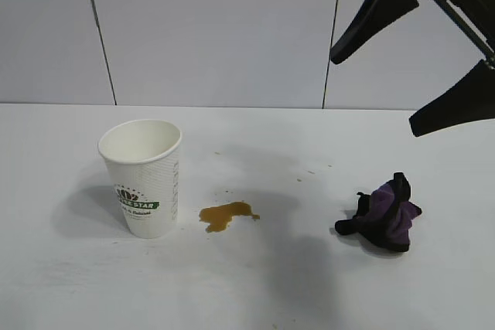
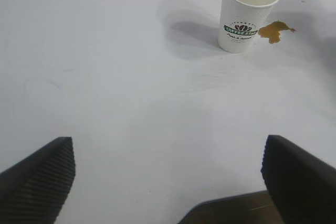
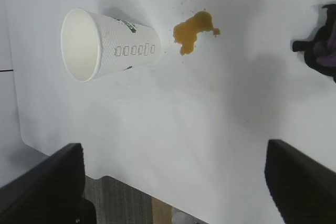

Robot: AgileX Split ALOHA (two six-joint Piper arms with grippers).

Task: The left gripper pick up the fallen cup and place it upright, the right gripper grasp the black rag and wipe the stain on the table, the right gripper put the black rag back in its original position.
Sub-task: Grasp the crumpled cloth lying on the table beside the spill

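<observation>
Exterior view: cup [image 1: 143, 177] upright at left on the table [image 1: 255, 284], stain [image 1: 225, 215] just beside it to the right, purple and black rag [image 1: 383, 215] farther right. Right gripper [image 1: 414, 86] raised at far right, fingers spread wide and empty, rag below and slightly left of it.

Left wrist view: left gripper [image 2: 168, 179] wide and empty, well back from cup [image 2: 245, 11].

Right wrist view: rag [image 3: 323, 45] at the edge, nearer this arm. Likely next: descent onto rag.

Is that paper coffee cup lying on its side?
No, the cup stands upright on the table, open mouth up, beside the amber stain.
</observation>
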